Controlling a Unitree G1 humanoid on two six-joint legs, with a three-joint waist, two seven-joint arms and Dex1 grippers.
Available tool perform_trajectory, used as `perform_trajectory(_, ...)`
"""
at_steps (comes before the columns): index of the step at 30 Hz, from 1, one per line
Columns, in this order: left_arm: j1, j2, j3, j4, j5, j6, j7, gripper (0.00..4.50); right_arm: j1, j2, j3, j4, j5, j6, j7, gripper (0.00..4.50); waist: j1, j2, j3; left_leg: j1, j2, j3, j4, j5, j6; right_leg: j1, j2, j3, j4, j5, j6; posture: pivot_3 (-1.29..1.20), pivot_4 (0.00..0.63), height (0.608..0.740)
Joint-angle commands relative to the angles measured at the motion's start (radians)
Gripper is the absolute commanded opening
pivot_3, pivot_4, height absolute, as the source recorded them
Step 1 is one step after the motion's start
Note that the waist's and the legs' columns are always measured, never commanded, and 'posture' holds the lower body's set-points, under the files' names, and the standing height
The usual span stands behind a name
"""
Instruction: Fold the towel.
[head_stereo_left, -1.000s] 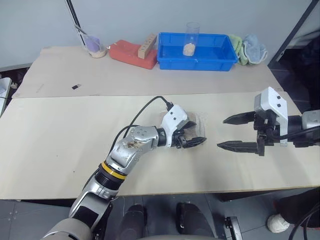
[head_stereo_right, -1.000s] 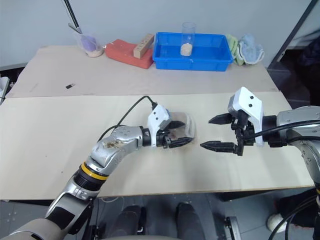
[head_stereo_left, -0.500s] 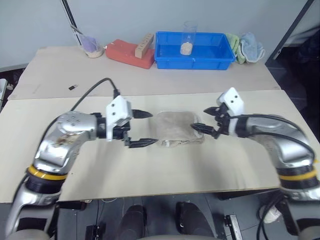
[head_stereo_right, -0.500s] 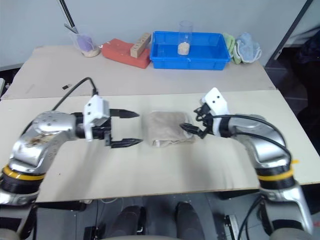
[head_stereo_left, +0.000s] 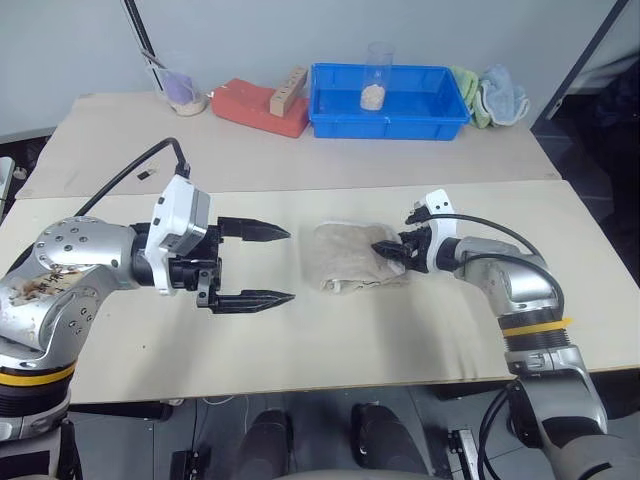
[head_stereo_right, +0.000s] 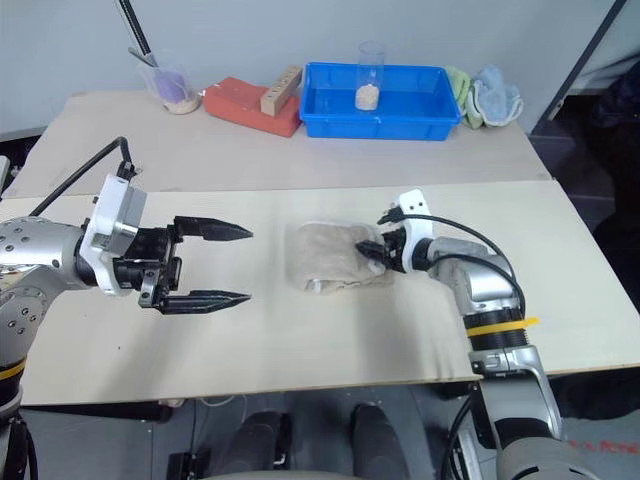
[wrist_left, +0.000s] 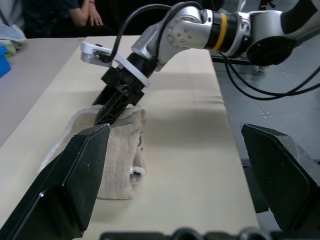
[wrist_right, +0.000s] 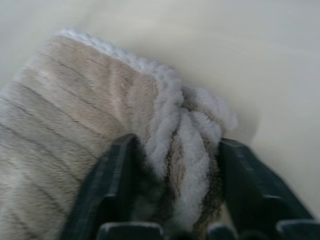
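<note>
Towel (head_stereo_left: 350, 262) edge bunched in my right end effector (head_stereo_left: 388, 251) could slip; left end effector (head_stereo_left: 268, 266) spread beside it.

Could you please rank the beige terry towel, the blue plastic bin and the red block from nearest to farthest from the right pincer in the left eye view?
1. Beige terry towel: bunched between the right pincer's fingers.
2. Blue plastic bin: at the table's far edge, behind the towel.
3. Red block: left of the bin.
</note>
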Motion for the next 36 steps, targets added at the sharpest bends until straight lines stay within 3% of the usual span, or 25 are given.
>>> perform_trajectory(1,-0.003,0.008,0.023,-0.016,-0.006,-0.015,0.009,4.5,-0.012,-0.005,-0.017,-0.046,-0.004,-0.019,-0.004,0.89,0.0,0.0,0.0,0.0,0.0,0.0,0.0,0.0,0.0,0.0,0.0,0.0,0.0,0.0,0.0,0.0,0.15,0.74)
perform_trajectory(4,-0.007,0.008,0.023,-0.01,0.0,-0.019,0.014,4.5,-0.033,-0.028,-0.052,-0.017,-0.022,-0.063,-0.025,0.03,0.002,0.0,0.0,0.0,0.0,0.0,0.0,0.0,0.0,0.0,0.0,0.0,0.0,0.0,0.0,0.0,0.15,0.74)
perform_trajectory(9,-0.037,0.002,0.011,0.024,0.024,-0.036,0.024,4.5,-0.104,-0.096,-0.099,0.169,-0.077,-0.165,-0.054,0.03,0.004,0.0,0.0,0.0,-0.001,0.0,0.0,0.0,0.0,0.0,-0.001,0.0,-0.001,0.0,0.0,0.0,0.15,0.74)
perform_trajectory(14,-0.054,-0.01,-0.007,0.052,0.051,-0.056,0.025,4.5,-0.175,-0.073,-0.104,0.338,-0.115,-0.245,-0.071,0.03,-0.008,0.0,0.0,0.0,0.0,0.001,-0.001,0.0,0.0,0.0,0.0,0.001,-0.001,0.0,0.0,0.0,0.15,0.74)
perform_trajectory(19,-0.042,-0.021,-0.002,0.057,0.079,-0.069,0.056,4.5,-0.21,-0.068,-0.133,0.359,-0.12,-0.296,-0.078,1.82,-0.021,0.0,0.0,-0.001,0.0,0.001,-0.001,0.0,0.0,-0.001,0.0,0.001,-0.001,0.0,0.0,0.0,0.15,0.74)
perform_trajectory(23,-0.005,-0.017,0.024,0.042,0.078,-0.056,0.095,4.5,-0.207,-0.108,-0.172,0.26,-0.09,-0.241,-0.069,3.17,-0.023,0.0,0.0,-0.001,0.0,0.001,-0.001,0.0,0.0,-0.001,-0.001,0.002,0.0,0.0,0.0,0.0,0.15,0.74)
perform_trajectory(26,0.045,0.01,0.062,0.033,0.111,-0.062,0.128,4.5,-0.175,-0.186,-0.162,0.107,-0.056,-0.188,0.031,4.21,-0.021,0.001,0.0,-0.002,0.0,0.0,-0.001,0.0,0.0,-0.001,-0.001,0.001,0.003,0.0,0.0,0.0,0.15,0.74)
perform_trajectory(31,0.178,0.089,0.151,0.033,0.207,-0.044,0.2,4.5,-0.034,-0.401,-0.079,-0.134,-0.063,-0.272,0.309,4.21,-0.013,0.001,0.001,-0.001,0.0,0.0,-0.002,-0.001,0.002,-0.001,-0.001,0.001,-0.002,0.0,0.001,0.0,0.15,0.74)
perform_trajectory(36,0.397,0.117,0.314,0.078,0.277,-0.097,0.181,4.5,0.134,-0.552,-0.117,-0.285,-0.006,-0.344,0.513,4.21,-0.013,0.001,0.001,0.002,0.001,0.002,-0.002,-0.002,0.003,0.0,0.0,0.002,-0.002,-0.001,0.001,0.0,0.15,0.74)
